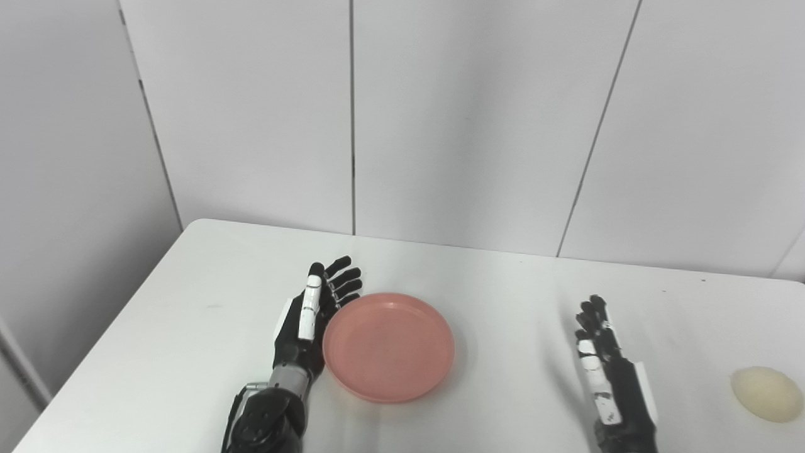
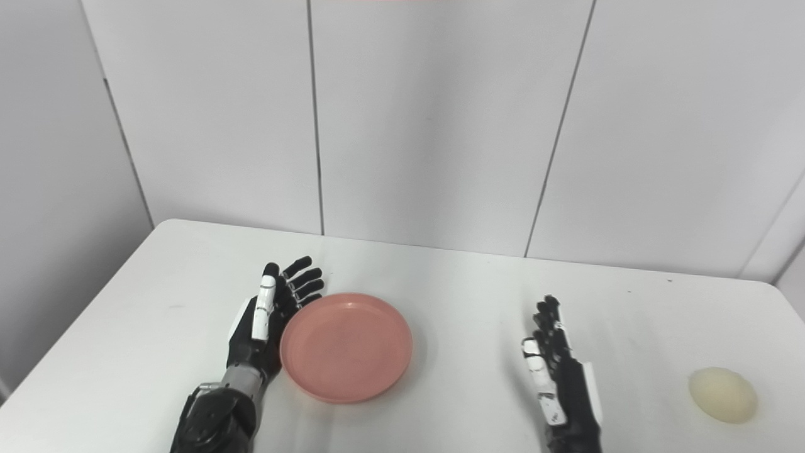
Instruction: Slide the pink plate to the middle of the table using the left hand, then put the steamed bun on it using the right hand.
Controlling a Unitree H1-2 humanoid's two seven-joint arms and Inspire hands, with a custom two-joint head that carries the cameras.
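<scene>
Room: you are facing pale grey wall panels (image 1: 471, 126) with thin dark seams running down them, right behind the far edge of the work surface.
Bench: your white bench (image 1: 503, 283) fills the lower half of both views; its far left corner is rounded.
Pink plate: your pink plate (image 1: 388, 345) lies flat on the bench, a little left of the middle of the view, with nothing on it.
Left hand: your left hand (image 1: 308, 327) stands on edge against the plate's left rim, palm turned toward the plate, so close that it looks to be touching.
Left fingers: your left fingers (image 1: 339, 277) are stretched out and fanned apart past the plate's far-left edge, clamped on nothing.
Right hand: your right hand (image 2: 560, 371) is held edge-up over the bench, well apart from the plate on its right side, with bare bench between them.
Right fingers: your right fingers (image 2: 547, 318) point away from you, extended and lying close beside one another, with nothing in their hold.
Steamed bun: your steamed bun (image 2: 723, 394), pale cream and rounded, sits on the bench near the right edge, well apart from the right hand and far from the plate.
</scene>
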